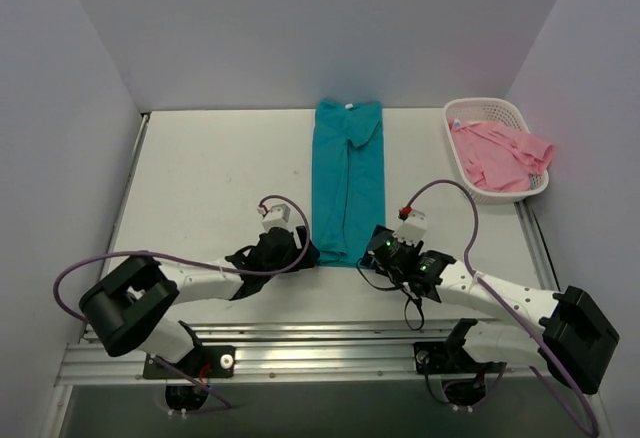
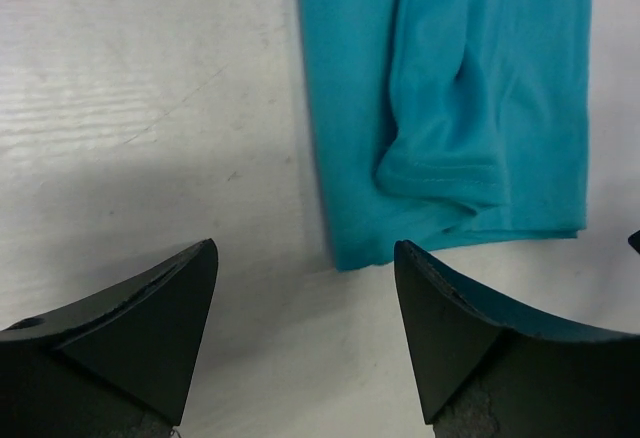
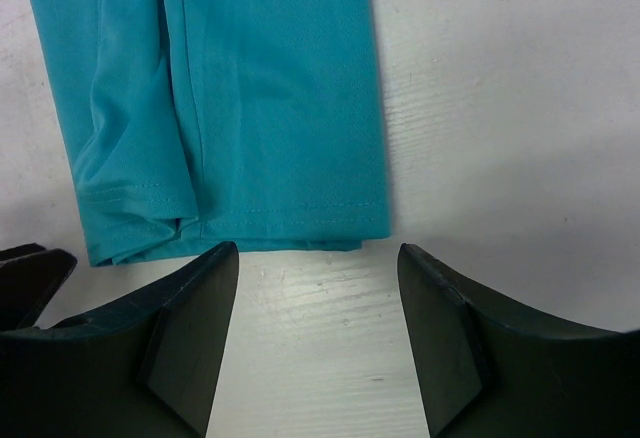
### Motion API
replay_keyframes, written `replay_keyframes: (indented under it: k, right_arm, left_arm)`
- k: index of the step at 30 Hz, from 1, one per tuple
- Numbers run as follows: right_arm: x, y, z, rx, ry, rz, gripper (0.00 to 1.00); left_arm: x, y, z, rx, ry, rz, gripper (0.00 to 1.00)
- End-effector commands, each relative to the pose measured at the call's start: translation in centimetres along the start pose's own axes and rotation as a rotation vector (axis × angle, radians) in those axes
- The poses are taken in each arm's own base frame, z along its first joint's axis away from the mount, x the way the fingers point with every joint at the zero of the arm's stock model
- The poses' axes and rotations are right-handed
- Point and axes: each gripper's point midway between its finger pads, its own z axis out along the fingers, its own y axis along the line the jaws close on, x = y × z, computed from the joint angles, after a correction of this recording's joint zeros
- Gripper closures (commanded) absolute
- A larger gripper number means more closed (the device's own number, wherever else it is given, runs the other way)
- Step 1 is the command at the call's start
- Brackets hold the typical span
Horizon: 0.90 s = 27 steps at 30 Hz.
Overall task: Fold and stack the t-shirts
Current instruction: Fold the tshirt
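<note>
The teal shirt (image 1: pixel 348 183), judged light and limp, is best pinched at its near hem corners. The left gripper (image 2: pixel 305 258) and right gripper (image 3: pixel 318 253) are seen spread, empty.

Light: we see bright, even light from above on the white table (image 1: pixel 200 178).
Shadows: soft, grey, beside the dark fingers (image 2: pixel 130 338).
Focus: we find the teal t-shirt (image 2: pixel 480 108) crisp, stitches legible.

A white plastic lattice basket (image 1: pixel 497 108) sits in the upper right of the overhead view, at the right edge of a white table (image 1: pixel 220 178) marked with faint scuffs. Pale grey walls (image 1: pixel 300 28) enclose the table, and an aluminium rail (image 1: pixel 320 343) runs along the bottom.
</note>
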Motion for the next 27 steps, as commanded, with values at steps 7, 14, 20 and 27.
replay_keyframes:
  k: [7, 14, 20, 27]
  right_arm:
    - [-0.3, -2.5, 0.3, 0.051, -0.065, 0.082, 0.38]
    - [2.1, -1.6, 2.8, 0.050, 0.000, 0.073, 0.39]
    - [3.5, -1.5, 4.3, 0.060, 0.037, 0.063, 0.42]
    - [3.5, -1.8, 4.4, 0.079, 0.031, 0.056, 0.49]
  left_arm:
    - [1.0, -2.3, 3.0, 0.092, 0.028, -0.062, 0.20]
    - [1.2, -2.8, 3.6, 0.103, 0.042, -0.051, 0.21]
    - [1.1, -2.8, 3.5, 0.105, 0.043, -0.053, 0.24]
    - [1.2, -2.8, 3.1, 0.112, 0.050, -0.061, 0.33]
